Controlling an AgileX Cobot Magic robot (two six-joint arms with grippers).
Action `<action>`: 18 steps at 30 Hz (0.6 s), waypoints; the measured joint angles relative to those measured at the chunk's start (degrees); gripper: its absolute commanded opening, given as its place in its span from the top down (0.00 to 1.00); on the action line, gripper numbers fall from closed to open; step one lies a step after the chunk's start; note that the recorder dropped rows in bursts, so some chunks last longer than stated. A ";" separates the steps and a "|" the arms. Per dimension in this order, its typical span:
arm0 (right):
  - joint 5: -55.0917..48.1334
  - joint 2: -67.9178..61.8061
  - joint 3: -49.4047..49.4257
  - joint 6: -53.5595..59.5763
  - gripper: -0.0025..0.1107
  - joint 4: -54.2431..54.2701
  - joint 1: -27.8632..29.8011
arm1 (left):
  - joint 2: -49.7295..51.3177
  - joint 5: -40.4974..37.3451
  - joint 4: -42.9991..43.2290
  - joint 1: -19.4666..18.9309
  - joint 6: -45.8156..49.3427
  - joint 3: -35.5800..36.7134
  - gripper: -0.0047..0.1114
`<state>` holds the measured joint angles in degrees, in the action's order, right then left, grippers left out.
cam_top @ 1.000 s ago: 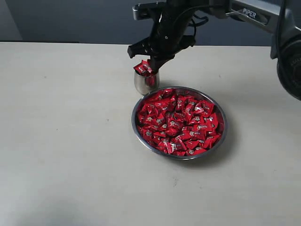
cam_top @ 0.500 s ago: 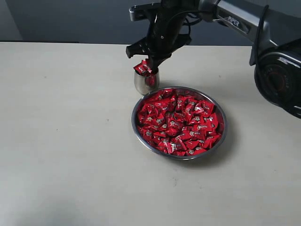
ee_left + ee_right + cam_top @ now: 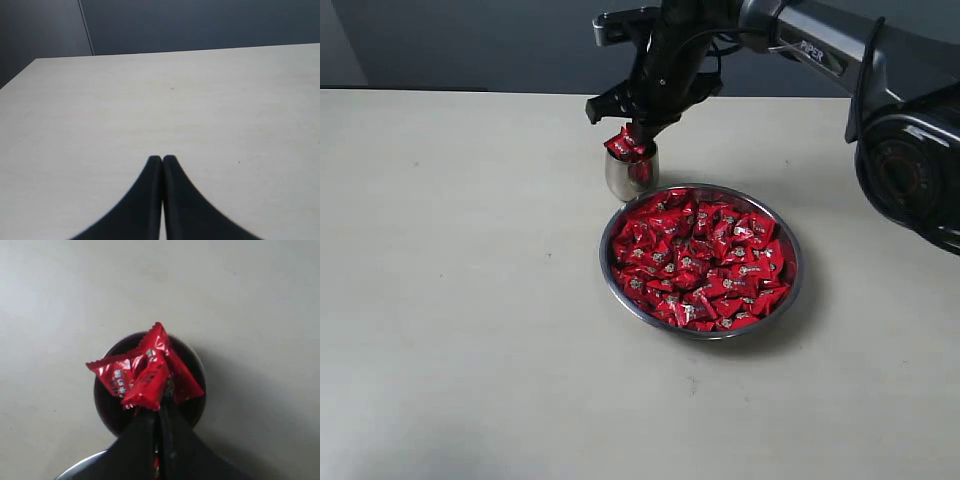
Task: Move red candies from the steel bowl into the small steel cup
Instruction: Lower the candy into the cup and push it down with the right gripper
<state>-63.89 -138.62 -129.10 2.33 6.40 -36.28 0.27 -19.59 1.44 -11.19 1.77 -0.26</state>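
The steel bowl (image 3: pixel 791 285) sits mid-table, heaped with red candies (image 3: pixel 700 260). Just behind its far left rim stands the small steel cup (image 3: pixel 630 177). My right gripper (image 3: pixel 639 131) hangs directly over the cup, shut on a bunch of red candies (image 3: pixel 625 146) that dangle at the cup's mouth. In the right wrist view the fingertips (image 3: pixel 159 407) pinch the bunch (image 3: pixel 147 372) above the dark cup opening (image 3: pixel 107 407), with the bowl's rim (image 3: pixel 80 466) at the picture's edge. My left gripper (image 3: pixel 162 159) is shut and empty over bare table; it is out of the exterior view.
The beige table (image 3: pixel 460 300) stretches wide to the left and front of the bowl. A dark wall runs behind the table's back edge. The right arm's elbow joint shows at the right side.
The right arm's upper links have swung slightly leftward. The gripper with its candies has shifted only a little and still hangs over the cup. The left gripper shows no change.
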 measured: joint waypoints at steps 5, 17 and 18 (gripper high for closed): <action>0.58 0.00 0.00 0.00 0.98 0.00 0.00 | 0.00 0.00 0.00 0.00 0.00 0.00 0.96; 0.82 0.00 0.00 0.24 0.98 0.00 0.00 | 0.00 0.00 0.00 0.00 0.00 0.00 0.96; 0.82 0.00 0.00 0.24 0.98 0.00 0.00 | 0.00 0.00 0.00 0.00 0.00 0.00 0.96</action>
<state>-63.07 -138.62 -129.10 2.57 6.40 -36.28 0.27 -19.59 1.44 -11.19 1.77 -0.26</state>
